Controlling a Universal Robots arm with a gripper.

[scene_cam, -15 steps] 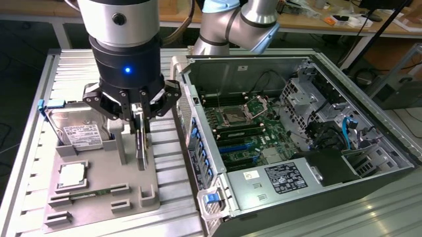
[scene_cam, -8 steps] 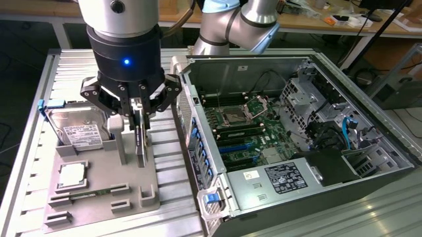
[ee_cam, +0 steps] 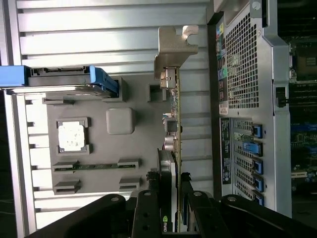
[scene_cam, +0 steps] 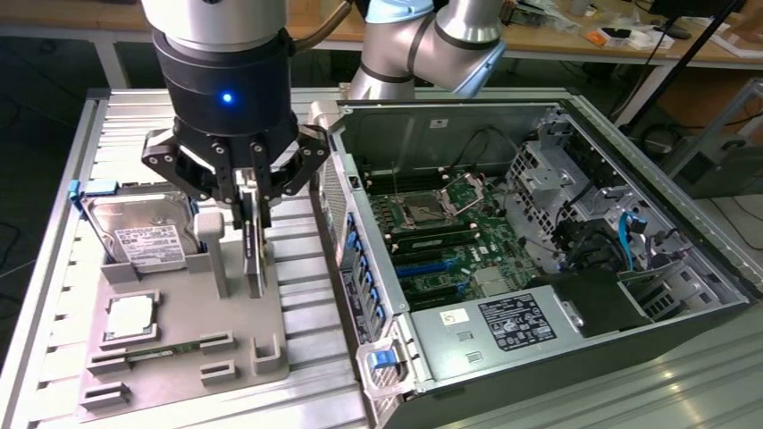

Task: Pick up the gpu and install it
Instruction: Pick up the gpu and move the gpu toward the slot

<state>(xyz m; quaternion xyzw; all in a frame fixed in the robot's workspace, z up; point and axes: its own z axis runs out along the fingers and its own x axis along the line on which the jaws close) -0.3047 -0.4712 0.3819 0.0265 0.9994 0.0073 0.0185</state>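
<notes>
Working from the exterior view's left: a hard drive (scene_cam: 146, 239) stands in the grey fixture tray (scene_cam: 167, 295), with a processor (scene_cam: 129, 319) and a RAM stick (scene_cam: 161, 350) in their own pockets nearer the camera. All of it rests on the ribbed metal surface (scene_cam: 71, 179).

Next comes the gpu (scene_cam: 253, 259). It stands on edge over the tray's case-side part, and the gripper (scene_cam: 253, 210) sits directly above it. On my wrist view the gripper (ee_cam: 168, 186) pinches the gpu (ee_cam: 174, 104), one finger on each face. The card's long axis runs out from the fingers to its silver bracket (ee_cam: 173, 49), parallel to the case's perforated rear panel (ee_cam: 242, 64). I can't tell whether the lower edge has cleared its tray slot.

Further right lies the open computer case (scene_cam: 573, 357), just beside the card. Its motherboard (scene_cam: 441, 241) is exposed, and I judge the blue expansion slots (scene_cam: 423, 266) to be the target.
</notes>
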